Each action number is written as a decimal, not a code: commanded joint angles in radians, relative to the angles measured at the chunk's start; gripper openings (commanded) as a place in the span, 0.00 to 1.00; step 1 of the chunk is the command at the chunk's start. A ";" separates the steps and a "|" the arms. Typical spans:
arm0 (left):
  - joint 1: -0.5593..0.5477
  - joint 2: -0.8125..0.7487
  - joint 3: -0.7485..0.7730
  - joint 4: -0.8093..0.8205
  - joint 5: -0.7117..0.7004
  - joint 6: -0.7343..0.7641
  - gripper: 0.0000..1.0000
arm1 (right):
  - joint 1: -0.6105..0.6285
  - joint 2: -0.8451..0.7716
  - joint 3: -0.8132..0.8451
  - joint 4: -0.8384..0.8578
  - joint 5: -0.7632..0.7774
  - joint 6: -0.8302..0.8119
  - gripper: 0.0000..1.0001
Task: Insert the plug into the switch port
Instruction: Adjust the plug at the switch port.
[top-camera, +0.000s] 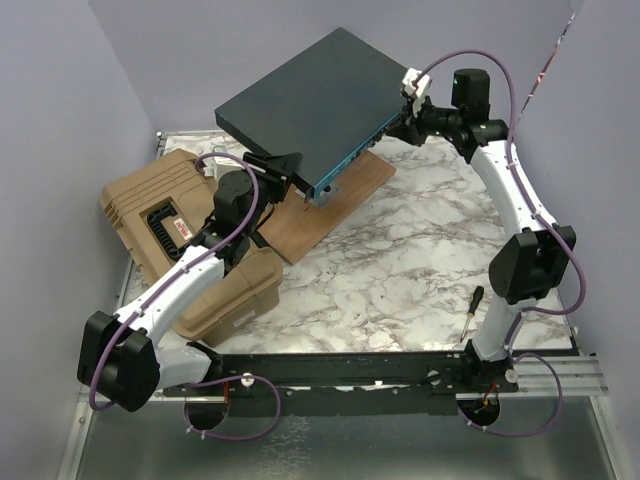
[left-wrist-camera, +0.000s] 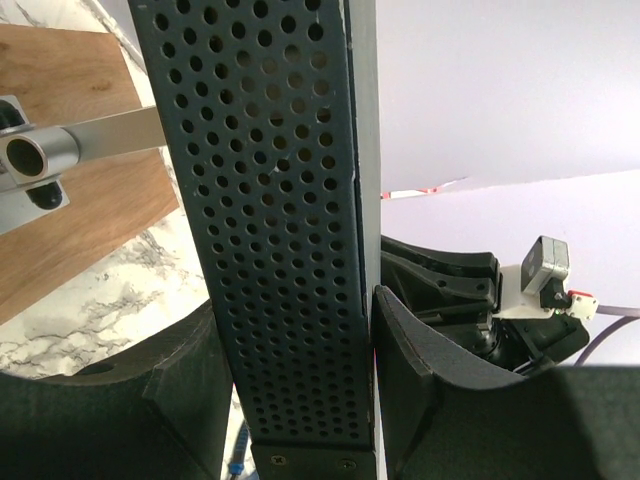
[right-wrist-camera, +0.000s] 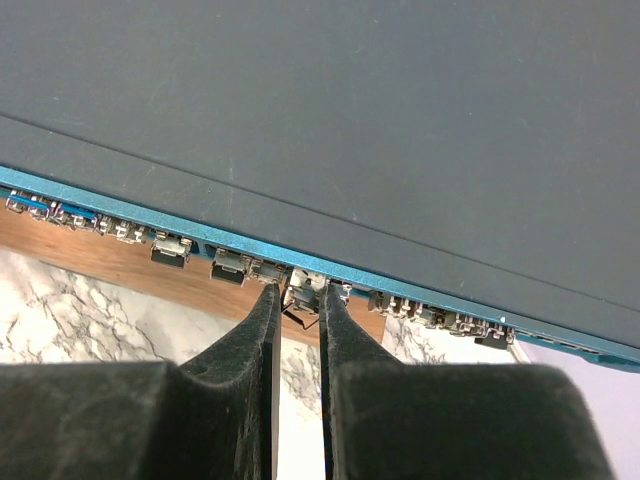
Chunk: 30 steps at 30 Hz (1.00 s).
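Case (top-camera: 150, 215): tan, ribbed, at the table's left, under the left arm.
Left pincer (top-camera: 278, 168): about half open, clamped across the switch's perforated side wall.
Switch (top-camera: 310, 100): held up and tilted over the wooden board (top-camera: 335, 205), with its teal port face toward the right arm.
Plug (right-wrist-camera: 300, 292): small and pale, at the port row; cannot tell if it is seated.
Right pincer (right-wrist-camera: 297, 298): nearly closed, pinching the plug.
Screwdriver (top-camera: 470, 310): lying on the marble table (top-camera: 400, 270), near the right arm's base.

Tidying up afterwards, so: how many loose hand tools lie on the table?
1: a screwdriver on the marble tabletop, beside the right arm's base. Others could be hidden under the raised switch or behind the tan case.
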<state>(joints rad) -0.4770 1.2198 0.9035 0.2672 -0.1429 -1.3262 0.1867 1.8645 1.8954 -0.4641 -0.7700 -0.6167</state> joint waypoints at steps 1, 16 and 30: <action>-0.034 -0.073 0.038 0.026 0.095 0.079 0.00 | 0.178 0.062 0.012 0.678 -0.010 0.030 0.00; -0.034 -0.105 0.003 0.012 0.042 0.080 0.08 | 0.154 -0.242 -0.419 0.796 0.256 0.147 0.34; -0.032 -0.195 -0.008 -0.052 -0.029 0.121 0.70 | 0.126 -0.550 -0.622 0.740 0.476 0.227 0.54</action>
<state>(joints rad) -0.5018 1.1587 0.8864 0.1959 -0.1436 -1.2797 0.3141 1.4158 1.3136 0.1989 -0.3912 -0.4423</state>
